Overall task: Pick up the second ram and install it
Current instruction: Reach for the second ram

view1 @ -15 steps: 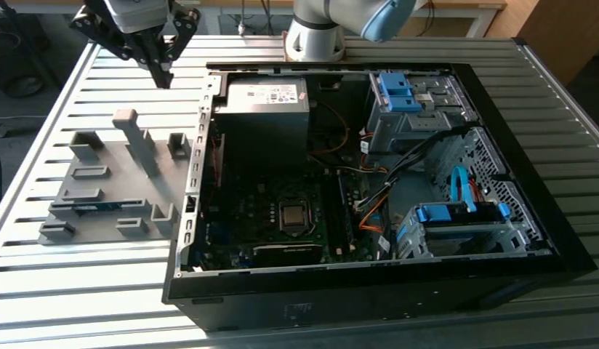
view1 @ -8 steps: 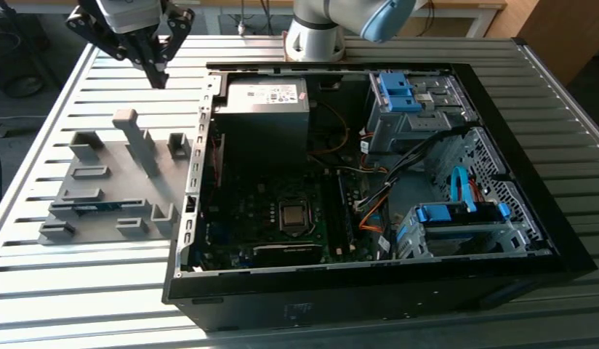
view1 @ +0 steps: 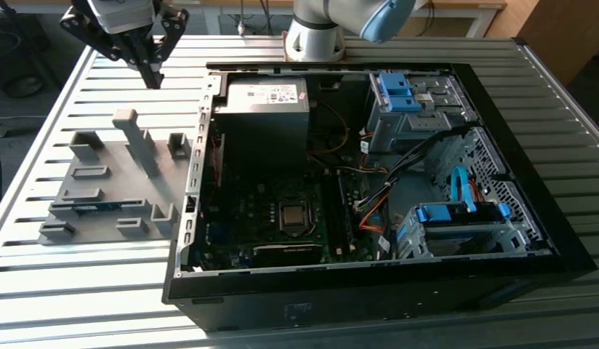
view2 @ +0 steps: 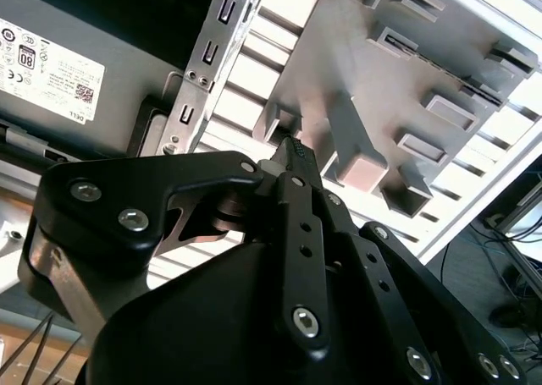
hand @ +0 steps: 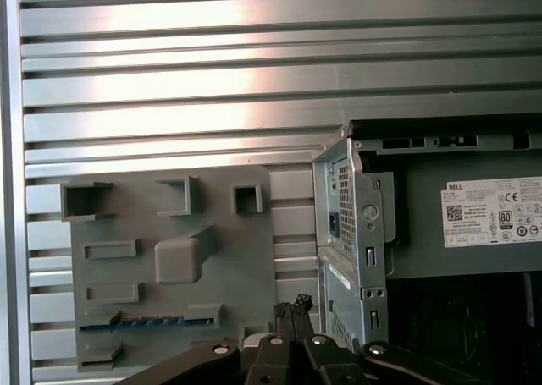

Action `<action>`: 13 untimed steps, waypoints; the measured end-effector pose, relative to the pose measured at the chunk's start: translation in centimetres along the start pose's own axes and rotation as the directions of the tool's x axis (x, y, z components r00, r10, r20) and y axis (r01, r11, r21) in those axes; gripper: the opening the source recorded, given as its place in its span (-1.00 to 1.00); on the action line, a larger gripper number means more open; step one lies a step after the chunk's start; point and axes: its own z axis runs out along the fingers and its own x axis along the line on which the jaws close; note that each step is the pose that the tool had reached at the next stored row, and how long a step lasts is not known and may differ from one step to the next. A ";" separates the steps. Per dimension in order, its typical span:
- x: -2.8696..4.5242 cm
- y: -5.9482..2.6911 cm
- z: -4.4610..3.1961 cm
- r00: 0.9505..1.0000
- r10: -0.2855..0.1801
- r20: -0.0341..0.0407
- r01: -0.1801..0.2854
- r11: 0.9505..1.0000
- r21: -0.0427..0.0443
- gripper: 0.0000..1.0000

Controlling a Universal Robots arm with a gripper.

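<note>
The second ram [view1: 94, 207] is a thin blue strip standing in a slot of the grey fixture [view1: 115, 182], near the fixture's front at the exterior view's left. In the first wrist view the ram [hand: 148, 321] stands on its edge in a low slot of the fixture [hand: 169, 224]. My gripper [view1: 154, 78] hangs high over the slatted table behind the fixture, beside the case's back left corner and well away from the ram. Its fingertips are pressed together with nothing between them in both wrist views [hand: 296, 305] [view2: 296, 152].
The open black computer case [view1: 532, 247] lies on the slatted table [view1: 47, 291], with the power-supply box [view1: 265, 94], the motherboard [view1: 294, 214] and blue-latched drive bays [view1: 406, 91] inside. The case's metal side wall [view1: 198, 167] stands between fixture and motherboard.
</note>
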 end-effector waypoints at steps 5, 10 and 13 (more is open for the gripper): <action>0.35 -0.03 0.01 1.000 0.000 0.000 0.000 1.000 0.000 -0.79; 0.78 -0.06 0.02 1.000 0.000 0.000 0.000 1.000 0.000 -0.79; 1.01 -0.08 0.02 1.000 0.000 0.000 0.000 1.000 0.000 -0.79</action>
